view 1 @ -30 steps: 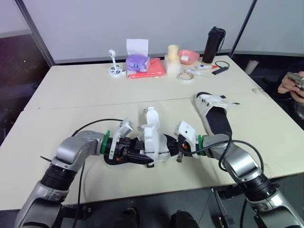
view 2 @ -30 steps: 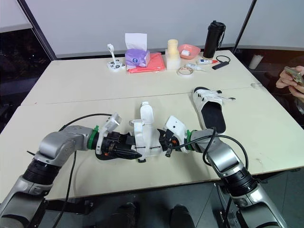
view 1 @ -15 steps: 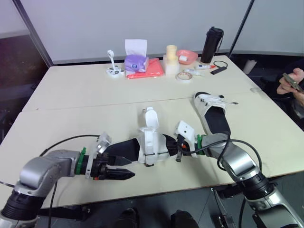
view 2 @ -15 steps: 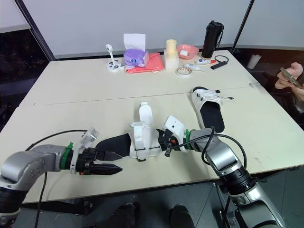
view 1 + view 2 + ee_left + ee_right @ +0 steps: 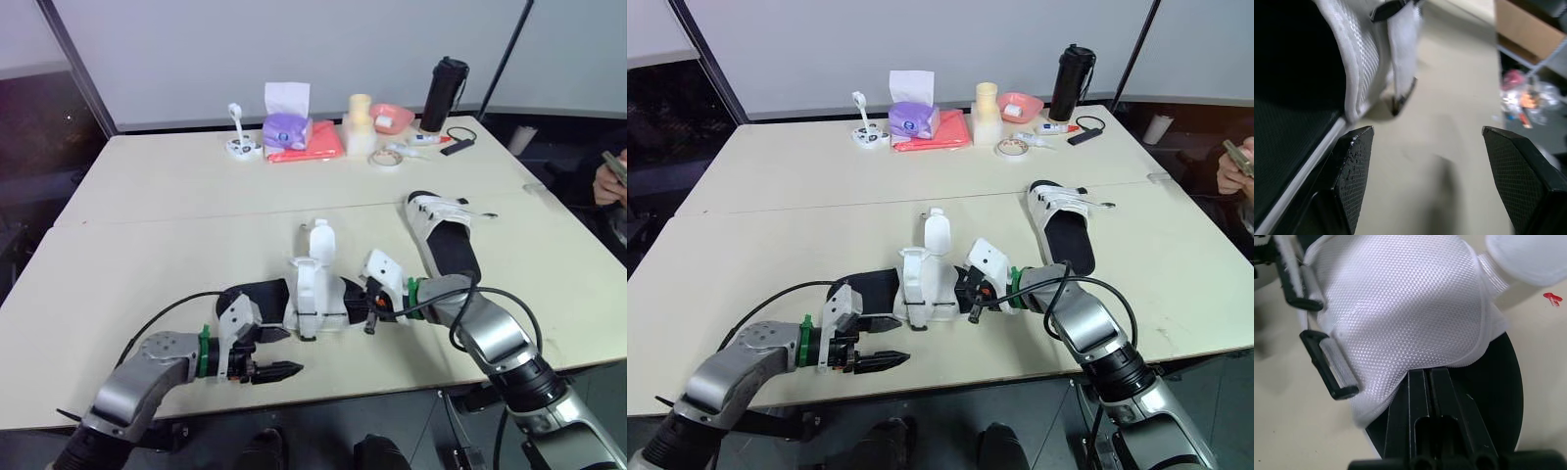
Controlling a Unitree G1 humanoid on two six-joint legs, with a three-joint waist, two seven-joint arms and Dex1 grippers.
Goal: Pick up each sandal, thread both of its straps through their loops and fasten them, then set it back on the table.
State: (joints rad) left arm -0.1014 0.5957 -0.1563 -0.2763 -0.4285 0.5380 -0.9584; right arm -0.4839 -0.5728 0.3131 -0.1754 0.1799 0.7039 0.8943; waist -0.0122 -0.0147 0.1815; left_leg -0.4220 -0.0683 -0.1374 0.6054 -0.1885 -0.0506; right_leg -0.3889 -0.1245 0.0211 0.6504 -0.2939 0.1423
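The near sandal (image 5: 312, 292), a black sole with white mesh straps, lies on the table (image 5: 147, 245) near its front edge, one strap flap standing upright. My right gripper (image 5: 369, 311) is shut on its toe end; in the right wrist view the fingers (image 5: 1431, 396) lie together on the black sole under the white upper (image 5: 1400, 298), beside two black loops (image 5: 1332, 372). My left gripper (image 5: 284, 352) is open just in front of the heel, not touching it; its fingers (image 5: 1354, 181) stand wide apart beside the sole (image 5: 1288, 137). The second sandal (image 5: 446, 240) lies at the right.
At the table's far edge stand a purple tissue box (image 5: 285, 127) on a pink cloth (image 5: 313, 147), a cream stack (image 5: 359, 122), a pink bowl (image 5: 392, 117), a tape roll (image 5: 384, 157) and a black bottle (image 5: 443, 93). A person's hand (image 5: 612, 181) shows at the right edge.
My left gripper moved away from the sandal's heel, swung out to the left, and has now come back near the heel, open. The right gripper kept its hold on the toe.
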